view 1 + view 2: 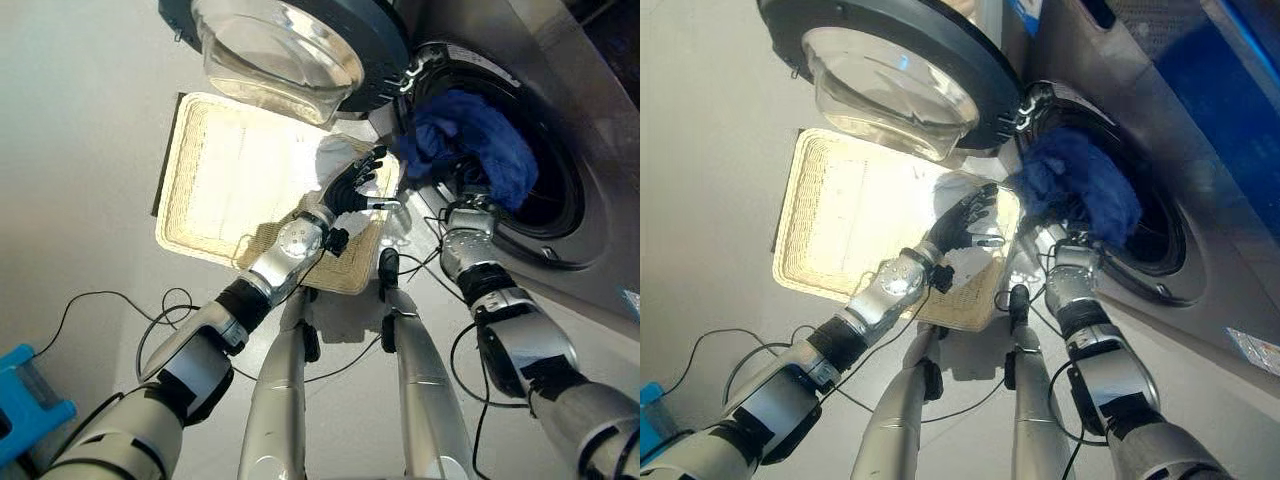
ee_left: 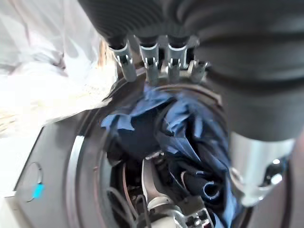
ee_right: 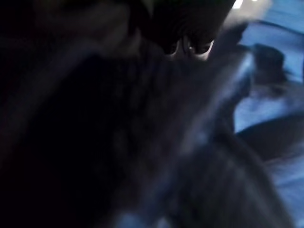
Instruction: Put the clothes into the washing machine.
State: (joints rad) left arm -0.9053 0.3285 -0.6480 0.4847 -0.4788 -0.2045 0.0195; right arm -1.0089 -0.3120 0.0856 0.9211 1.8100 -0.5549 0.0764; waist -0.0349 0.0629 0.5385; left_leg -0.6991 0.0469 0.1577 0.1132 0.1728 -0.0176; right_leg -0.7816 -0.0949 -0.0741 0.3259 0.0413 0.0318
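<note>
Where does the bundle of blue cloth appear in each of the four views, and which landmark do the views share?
Left eye view: bundle of blue cloth, upper right, bulging from the round drum opening.
Right eye view: upper middle-right, in the same opening.
Left wrist view: centre, past the left hand.
Right wrist view: blurred blue folds at the right.
Shared landmark: the washing machine's dark round door ring.

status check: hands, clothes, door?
Left hand open over basket. Right hand buried in blue clothes at drum mouth. Door open, nothing blocking.
</note>
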